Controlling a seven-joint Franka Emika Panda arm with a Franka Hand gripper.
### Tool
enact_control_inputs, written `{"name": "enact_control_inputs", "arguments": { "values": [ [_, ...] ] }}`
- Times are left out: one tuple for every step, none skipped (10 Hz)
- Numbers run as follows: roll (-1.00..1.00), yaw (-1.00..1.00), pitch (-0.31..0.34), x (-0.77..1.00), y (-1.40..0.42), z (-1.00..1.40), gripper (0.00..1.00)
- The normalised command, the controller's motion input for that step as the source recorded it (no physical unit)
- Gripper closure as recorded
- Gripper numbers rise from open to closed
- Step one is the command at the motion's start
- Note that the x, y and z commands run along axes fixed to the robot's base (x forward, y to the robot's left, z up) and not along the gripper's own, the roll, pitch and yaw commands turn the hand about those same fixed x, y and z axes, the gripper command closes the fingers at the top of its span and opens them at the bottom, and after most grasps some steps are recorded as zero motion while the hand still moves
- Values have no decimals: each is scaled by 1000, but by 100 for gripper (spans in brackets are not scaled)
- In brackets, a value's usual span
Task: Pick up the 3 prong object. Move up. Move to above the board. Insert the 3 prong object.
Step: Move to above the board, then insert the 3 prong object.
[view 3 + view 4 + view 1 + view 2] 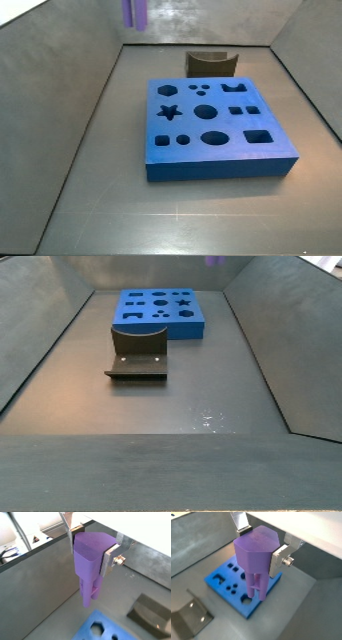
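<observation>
The gripper (90, 549) is held high above the table (187, 215), and its two silver fingers (109, 559) are clamped against the flat sides of the one 3 prong object (88, 564), seen in both wrist views. The purple peg hangs upright with its thin legs pointing down, clear of everything. In a side view only its lower end (134, 12) is seen at the upper edge. One blue board (214, 128) lies flat on the table below, with about a dozen dark cut-outs. One dark fixture (136, 353) stands just beside the board.
</observation>
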Motion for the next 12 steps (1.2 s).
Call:
{"name": "enact_control_inputs", "arguments": {
  "values": [
    [12, 10, 131, 491, -1000, 183, 100],
    [6, 6, 128, 498, -1000, 184, 100],
    [10, 11, 138, 520, -991, 186, 100],
    [22, 11, 143, 389, -671, 137, 100],
    [39, 7, 125, 223, -309, 71, 100],
    [41, 11, 81, 133, -182, 52, 100],
    [26, -226, -44, 180, 0, -103, 100],
    [1, -423, -51, 409, 149, -137, 100],
    [0, -657, -27, 514, 269, -194, 100],
    [0, -683, -21, 526, 271, -171, 100],
    [0, -606, -17, 631, 323, -169, 100],
    [0, -480, -1, 626, 434, -220, 100]
  ]
}}
